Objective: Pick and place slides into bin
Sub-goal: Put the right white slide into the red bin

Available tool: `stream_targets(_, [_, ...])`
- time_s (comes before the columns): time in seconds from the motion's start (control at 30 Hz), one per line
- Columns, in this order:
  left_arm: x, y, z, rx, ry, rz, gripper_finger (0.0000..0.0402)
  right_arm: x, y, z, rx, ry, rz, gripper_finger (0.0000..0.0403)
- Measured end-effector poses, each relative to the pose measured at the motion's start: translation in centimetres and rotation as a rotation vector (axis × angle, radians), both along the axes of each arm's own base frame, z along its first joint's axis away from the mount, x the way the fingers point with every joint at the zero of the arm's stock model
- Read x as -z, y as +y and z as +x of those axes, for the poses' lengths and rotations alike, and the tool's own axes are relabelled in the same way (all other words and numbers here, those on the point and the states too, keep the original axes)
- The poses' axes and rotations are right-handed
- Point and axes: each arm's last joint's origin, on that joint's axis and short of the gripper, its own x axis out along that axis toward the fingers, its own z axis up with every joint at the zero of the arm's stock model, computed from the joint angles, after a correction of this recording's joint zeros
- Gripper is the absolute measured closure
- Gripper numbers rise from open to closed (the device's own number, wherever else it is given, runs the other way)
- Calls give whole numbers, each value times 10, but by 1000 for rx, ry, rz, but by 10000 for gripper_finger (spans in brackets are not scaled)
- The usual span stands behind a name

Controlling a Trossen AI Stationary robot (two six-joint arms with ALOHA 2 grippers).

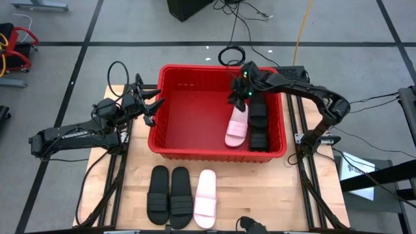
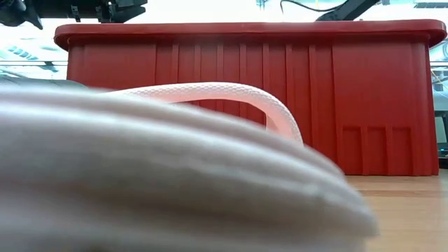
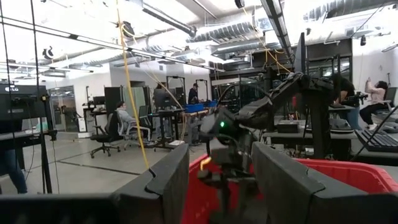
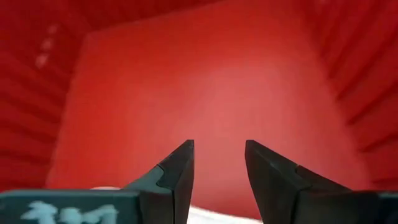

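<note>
Black fingers of the right gripper [image 1: 238, 99] hang over the red bin [image 1: 170, 71], near its far right side. The fingers [image 4: 177, 171] stand a little apart, and a pale edge shows right under them, but I cannot tell if they are pinching it. Just below the gripper, a pink slide [image 1: 236, 127] lies inside the bin, leaning on the right part of the floor. Two black slides [image 1: 259, 123] lie beside it, against the right wall.

Off to the left, the left gripper [image 1: 155, 107] waits just outside the bin's left wall. Its fingers [image 3: 166, 180] are partly open with nothing between them.

On the wood table [image 1: 312, 195], in front of the bin, three more slides lie side by side: a black pair [image 1: 168, 195] and one pale pink slide [image 1: 205, 198].
</note>
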Motion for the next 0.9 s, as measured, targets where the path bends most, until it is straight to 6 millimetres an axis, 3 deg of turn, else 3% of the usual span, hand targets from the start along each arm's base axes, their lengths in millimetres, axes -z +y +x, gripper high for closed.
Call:
stream_targets(0.2, [0,0,0,-1,1,2,217,-16,0,2,74,-78,-28,277])
stream_targets(0.37, [0,0,0,-1,2,1,218,-13,3,2,48,-54,-47,277])
stream_targets(0.7, [0,0,0,-2,4,5,217,43,36,-5,-7,176,-130,277])
stream_targets(0.9, [0,0,0,-3,4,7,218,55,45,-7,31,276,-189,277])
